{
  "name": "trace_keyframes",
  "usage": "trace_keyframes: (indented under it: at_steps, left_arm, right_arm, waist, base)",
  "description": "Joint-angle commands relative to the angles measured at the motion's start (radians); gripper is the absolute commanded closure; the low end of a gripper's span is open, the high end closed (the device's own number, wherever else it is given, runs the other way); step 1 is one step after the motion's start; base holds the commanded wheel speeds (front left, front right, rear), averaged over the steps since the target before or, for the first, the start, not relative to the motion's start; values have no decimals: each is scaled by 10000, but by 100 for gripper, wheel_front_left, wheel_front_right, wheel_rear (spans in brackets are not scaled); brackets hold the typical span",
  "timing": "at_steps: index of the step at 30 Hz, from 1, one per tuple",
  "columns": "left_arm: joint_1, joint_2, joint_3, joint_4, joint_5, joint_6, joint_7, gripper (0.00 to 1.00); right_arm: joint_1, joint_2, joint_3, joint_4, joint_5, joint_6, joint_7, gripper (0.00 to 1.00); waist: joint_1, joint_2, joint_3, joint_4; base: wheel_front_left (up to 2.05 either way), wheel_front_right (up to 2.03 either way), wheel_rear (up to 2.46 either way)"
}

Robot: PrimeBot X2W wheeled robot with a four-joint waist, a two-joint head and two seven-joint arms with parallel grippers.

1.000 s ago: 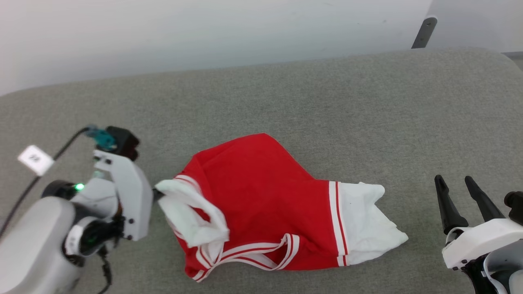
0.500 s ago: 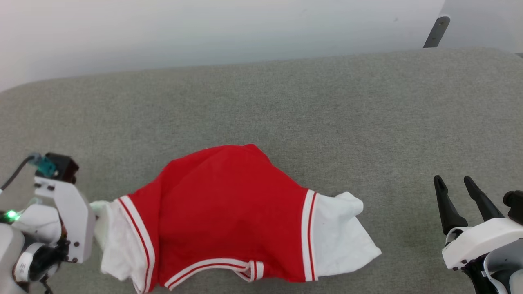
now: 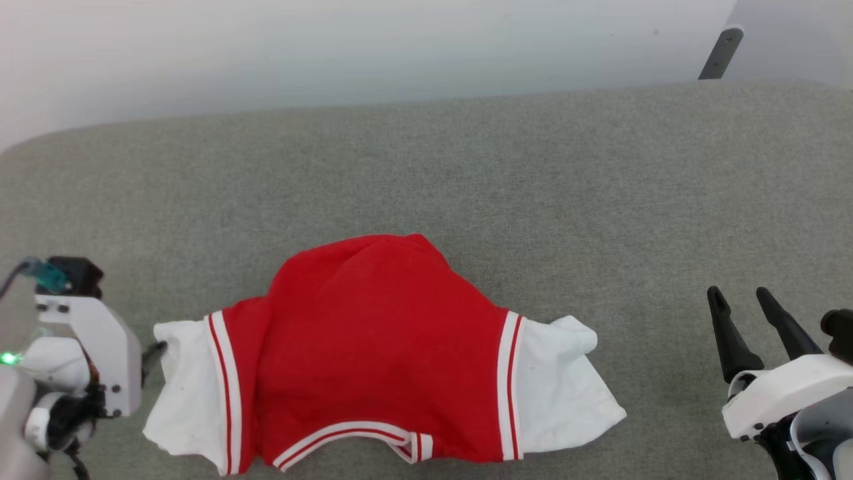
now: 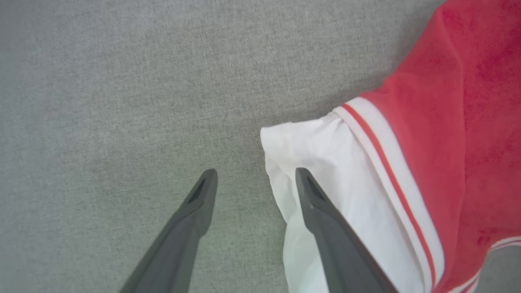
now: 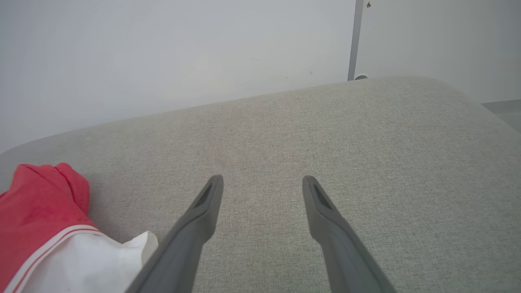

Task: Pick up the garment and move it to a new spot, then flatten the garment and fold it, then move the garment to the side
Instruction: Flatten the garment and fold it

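Backdrop: pale plain wall [image 3: 333, 53] at rear; dark slanted bar [image 3: 718, 53] at far R against it.
Surface: grey woven-fabric pad [image 3: 533, 200] w/ rounded corners; carries the item.
Garment: garment [image 3: 373, 353] lies on the pad toward its near edge, centre-L in head view. Spread sideways, not folded. Red body humped in the middle w/ creases.
Sleeves: L sleeve end [image 3: 183, 393] and R sleeve end [image 3: 566, 393] both white, each bordered by a white-and-red striped band. R one rumpled.
Neckline: striped trim [image 3: 346, 437] runs along the near edge of the red body.
L jaws: wide apart, nothing between them, at the outer tip of the L sleeve end. In L wrist view one finger [image 4: 325, 228] overlaps the white cloth edge, the other over bare pad. Contact w/ cloth: cannot tell.
R jaws: wide apart, holding nothing. Low R in head view, well apart from the garment. Fingers [image 5: 191, 232] over bare pad.
L arm fittings: green light [image 3: 9, 359] lit; teal plug [image 3: 46, 275] on a black block.
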Motion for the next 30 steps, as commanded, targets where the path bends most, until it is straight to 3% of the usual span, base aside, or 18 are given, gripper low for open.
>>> trace_keyframes:
  at_steps: [1,9,22,30]
  left_arm:
    - [-39,40,97,21,-52,78,-98,0]
    - [574,285,680,-836,-371,307,-860,0]
    - [3256,239,1437,-3294,-713,1132,-2427,0]
    - [4439,193,1509,-3893,-1118,1083,-2580,0]
  right_arm:
    - [5,-48,-10,0,16,-7,39,0]
    - [268,-74,31,47,51,-7,52,0]
    - [1021,-89,148,101,169,-7,-98,0]
    - [1445,-110,78,-83,241,-7,68,0]
  waist:
    - [0,0,-56,23]
    - [0,0,-505,164]
    - [0,0,-1645,518]
    - [0,0,-1838,720]
  base:
    - [0,0,0]
    - [0,0,0]
    - [0,0,0]
    - [0,0,0]
